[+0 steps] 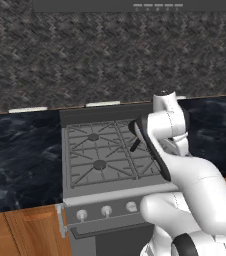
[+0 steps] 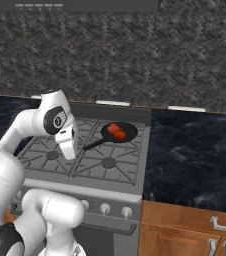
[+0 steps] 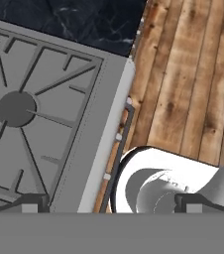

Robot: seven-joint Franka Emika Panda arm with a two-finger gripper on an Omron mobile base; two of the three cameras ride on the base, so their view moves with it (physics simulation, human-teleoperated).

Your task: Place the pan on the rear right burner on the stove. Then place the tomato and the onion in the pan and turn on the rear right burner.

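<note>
Stove (image 2: pixel 135 165) sits between dark marble counters (image 2: pixel 195 160), fingers (image 3: pixel 34 202) spread wide, empty.

The pan (image 2: pixel 119 132) sits on the far right burner of the stove (image 2: pixel 135 165), its handle reaching left and nearer. The tomato (image 2: pixel 120 135) and onion (image 2: pixel 113 128) lie in it, touching, the onion farther. Counter (image 2: pixel 195 160) flanks the stove both sides.

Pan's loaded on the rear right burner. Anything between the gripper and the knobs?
Nothing visible. The open gripper hangs over the stove's front edge, and the knobs sit on the front panel just below. The pan with tomato and onion is behind.
</note>
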